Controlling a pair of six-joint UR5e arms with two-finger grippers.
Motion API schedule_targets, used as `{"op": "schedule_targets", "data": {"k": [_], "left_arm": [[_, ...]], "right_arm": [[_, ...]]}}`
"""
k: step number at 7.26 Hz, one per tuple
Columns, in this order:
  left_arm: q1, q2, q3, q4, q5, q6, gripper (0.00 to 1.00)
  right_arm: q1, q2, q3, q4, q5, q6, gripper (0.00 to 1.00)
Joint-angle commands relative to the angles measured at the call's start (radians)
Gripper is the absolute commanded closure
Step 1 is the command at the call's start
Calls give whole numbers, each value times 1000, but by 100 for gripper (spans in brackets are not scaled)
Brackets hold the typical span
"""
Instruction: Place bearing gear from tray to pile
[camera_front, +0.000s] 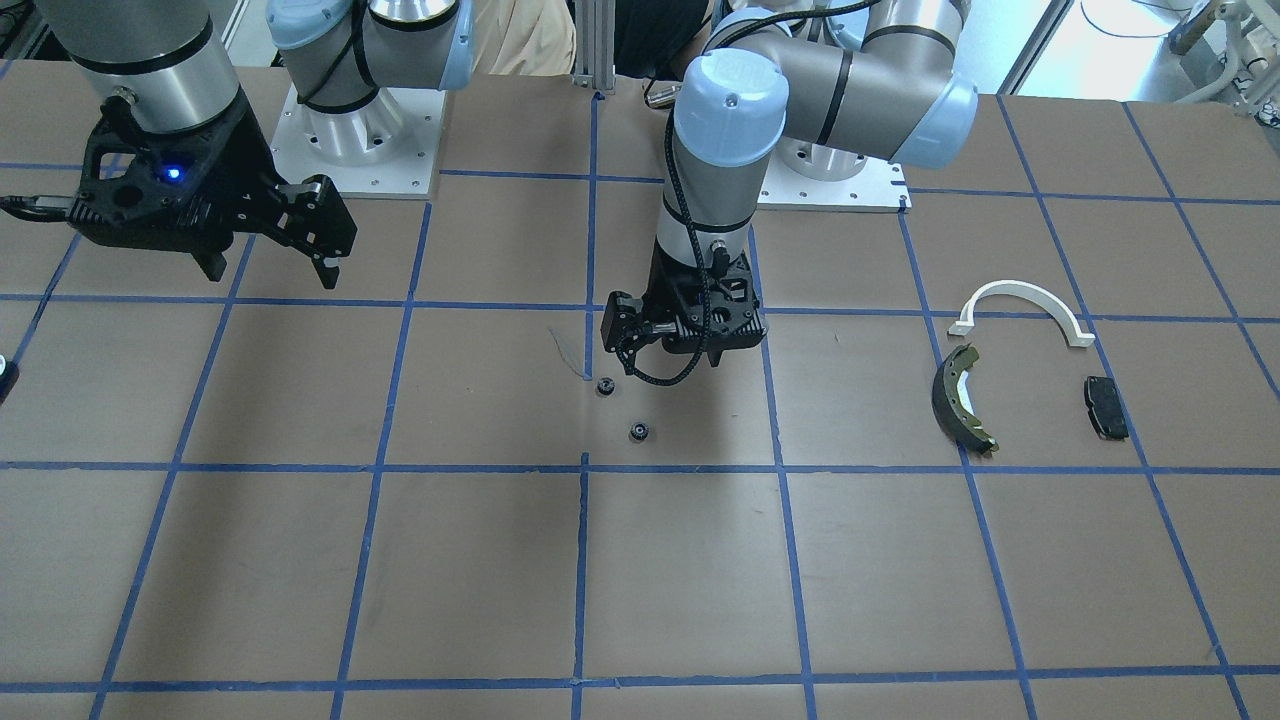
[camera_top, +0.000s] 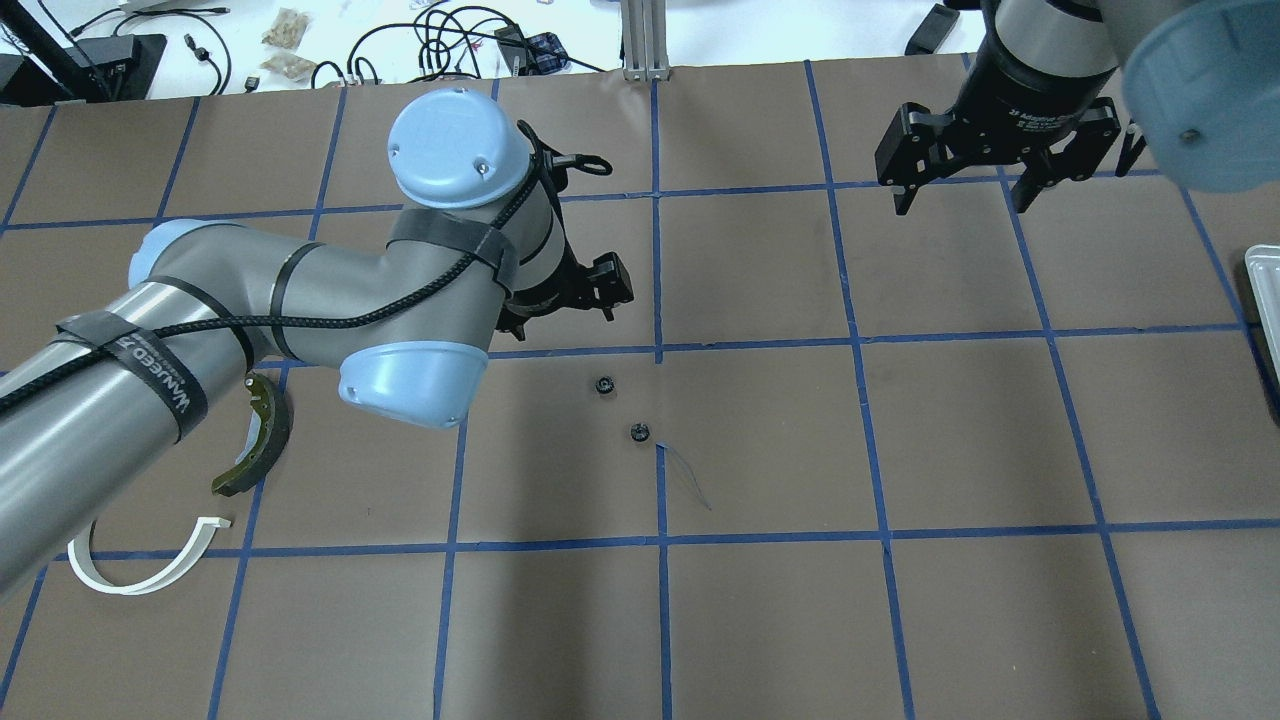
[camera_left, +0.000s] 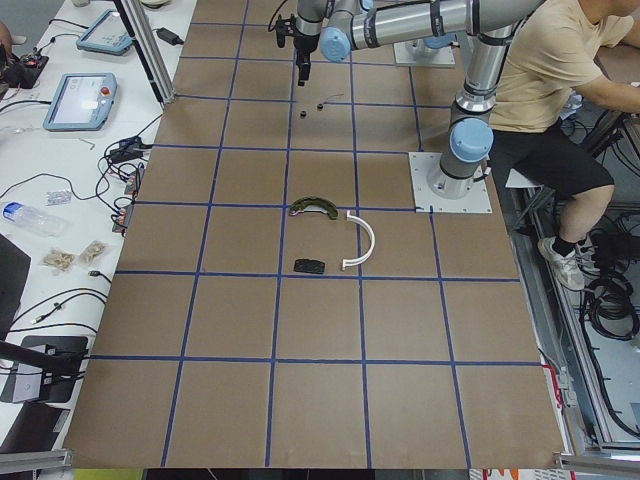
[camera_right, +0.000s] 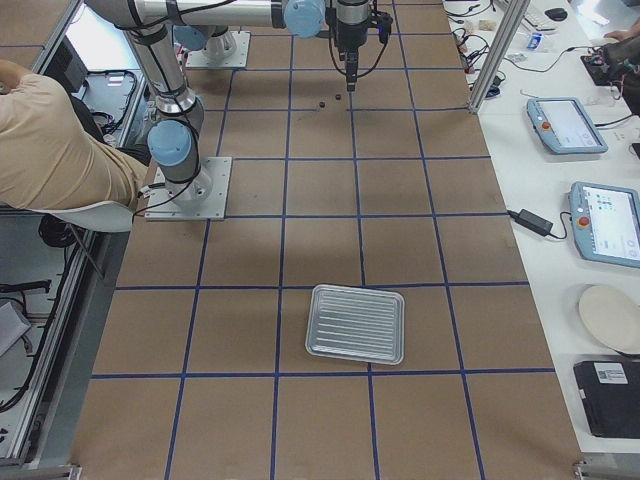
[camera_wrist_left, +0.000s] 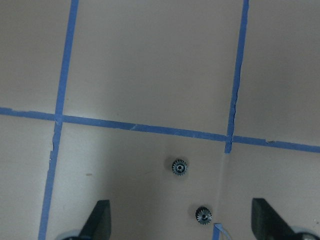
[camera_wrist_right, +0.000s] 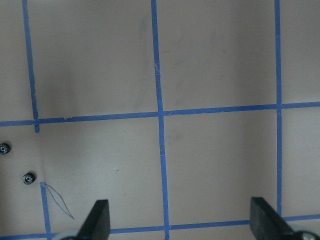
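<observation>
We saw our left pincer (camera_wrist_left: 182, 222) spread wide and empty above the worktop (camera_front: 300, 560), where one bearing gear (camera_wrist_left: 179, 167) and a second gear (camera_wrist_left: 203, 215) lay near it, well apart from the pile (camera_front: 958, 398). Our right pincer (camera_top: 962, 200) gaped wide too, empty.

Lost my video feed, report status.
Left gripper open, empty. Right gripper open, empty. Two small black toothed gears on brown table near left gripper. Nothing blocking them.
</observation>
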Motion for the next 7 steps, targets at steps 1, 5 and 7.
{"op": "schedule_targets", "data": {"k": [1,5,7], "left_arm": [[-34,-97,-7,126,0,-98,0],[-53,-204,-8,186,81,-110,0],[-85,-257,-8,220,80,-120,0]], "right_arm": [[0,2,0,4,-1,0,0],[0,2,2,7,6,1,0],[0,3,2,10,8,6,0]]}}
